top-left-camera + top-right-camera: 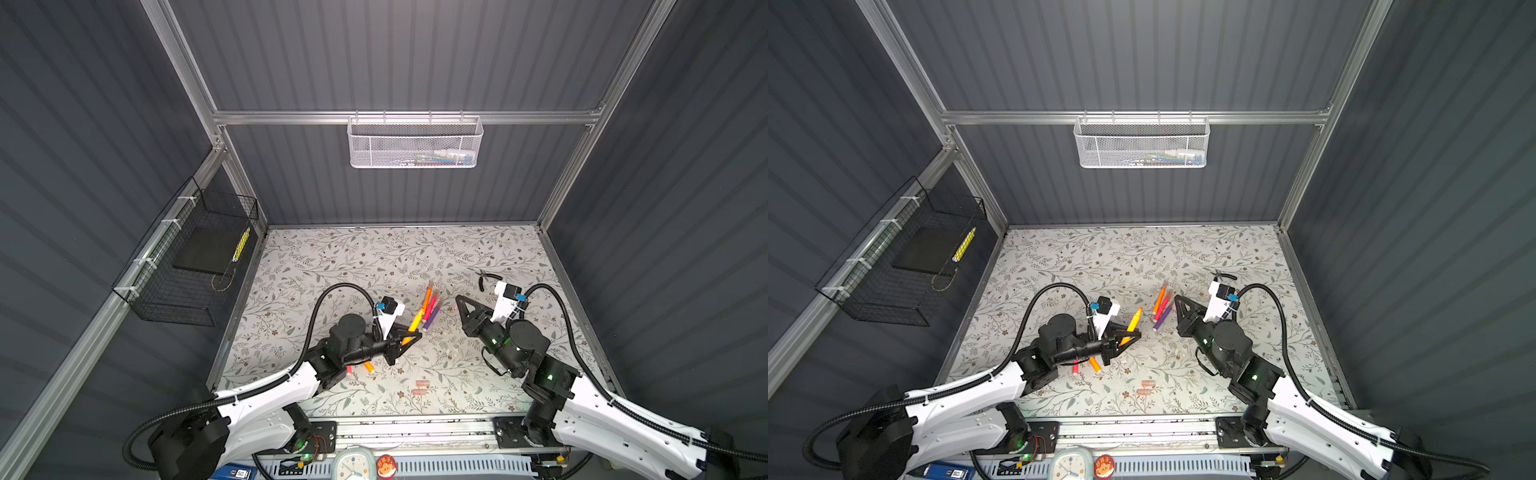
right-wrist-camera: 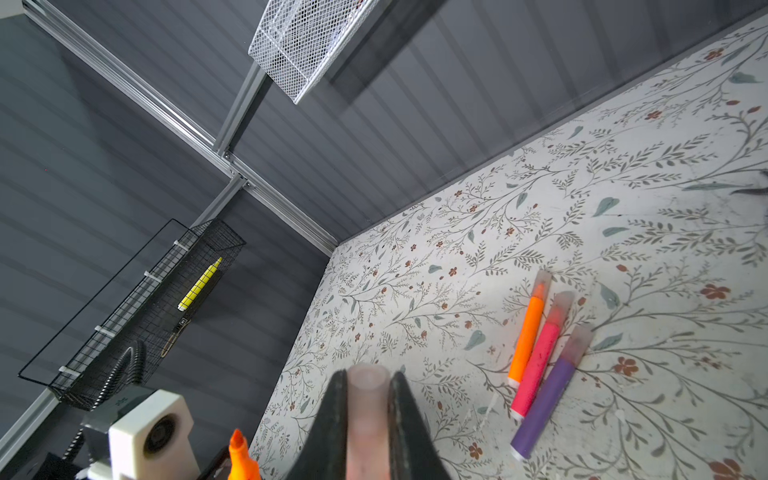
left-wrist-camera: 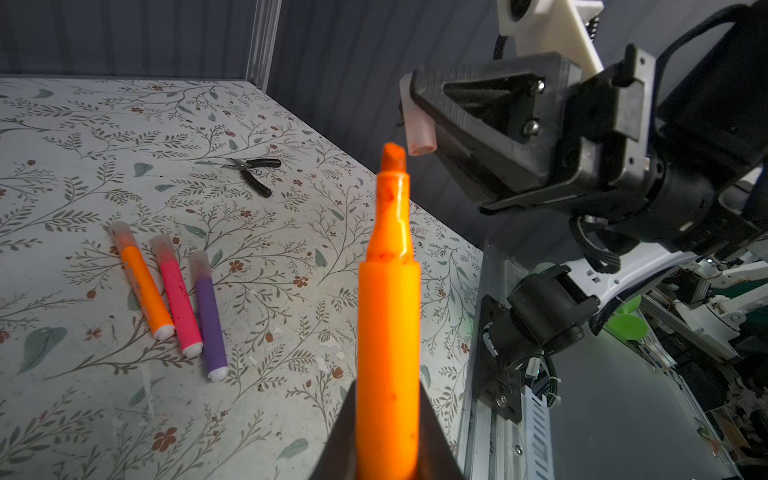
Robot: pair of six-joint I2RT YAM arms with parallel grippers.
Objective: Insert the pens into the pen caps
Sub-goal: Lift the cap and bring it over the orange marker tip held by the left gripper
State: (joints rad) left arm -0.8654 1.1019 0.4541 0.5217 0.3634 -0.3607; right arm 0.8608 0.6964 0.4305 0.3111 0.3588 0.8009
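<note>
My left gripper (image 3: 388, 419) is shut on an uncapped orange pen (image 3: 388, 311), its tip pointing up and toward the right arm. My right gripper (image 2: 368, 386) is shut on a translucent pen cap (image 2: 368, 405), with the cap (image 3: 417, 133) well apart from the pen's tip. In both top views the two grippers (image 1: 415, 332) (image 1: 459, 299) face each other above the table's middle. Capped orange (image 1: 428, 296), pink (image 1: 431, 305) and purple (image 1: 433, 318) pens lie side by side between them. Two loose caps (image 1: 420, 387) lie nearer the front.
A red-pink pen (image 1: 348, 370) and an orange pen (image 1: 369, 367) poke out from under the left arm. Black-handled pliers (image 1: 484, 277) lie behind the right gripper. A white mesh basket (image 1: 415, 141) hangs on the back wall. On the left wall is a black wire basket (image 1: 187, 257).
</note>
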